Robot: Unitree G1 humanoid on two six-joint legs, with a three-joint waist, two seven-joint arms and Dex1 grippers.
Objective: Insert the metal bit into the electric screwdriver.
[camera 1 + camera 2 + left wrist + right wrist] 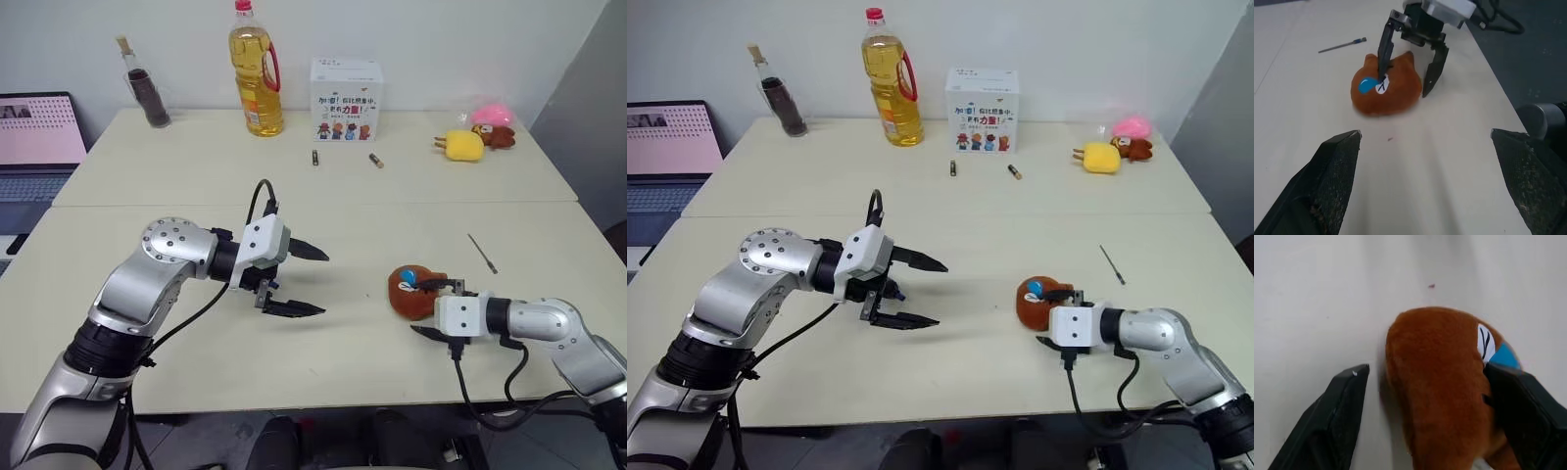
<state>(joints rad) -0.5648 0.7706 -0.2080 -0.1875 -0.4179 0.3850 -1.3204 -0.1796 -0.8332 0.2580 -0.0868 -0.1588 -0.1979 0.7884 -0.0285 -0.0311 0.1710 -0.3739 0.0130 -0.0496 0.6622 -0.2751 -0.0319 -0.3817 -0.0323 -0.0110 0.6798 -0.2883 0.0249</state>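
Nearest the head camera, the right hand (438, 308) sits low at about 5 o'clock on the bench (353, 206), its 2 fingers spread around a brown plush toy (412, 291), one finger resting on the toy's top; whether it grips is unclear. At 8 o'clock the left hand (309, 282) hovers above the bench with its fingers wide apart and nothing between them, pointing toward the toy. The metal bit (482, 253) lies flat at 3 o'clock, apart from both hands. An oil bottle (258, 70) and a white box (345, 100) stand near 12 o'clock.
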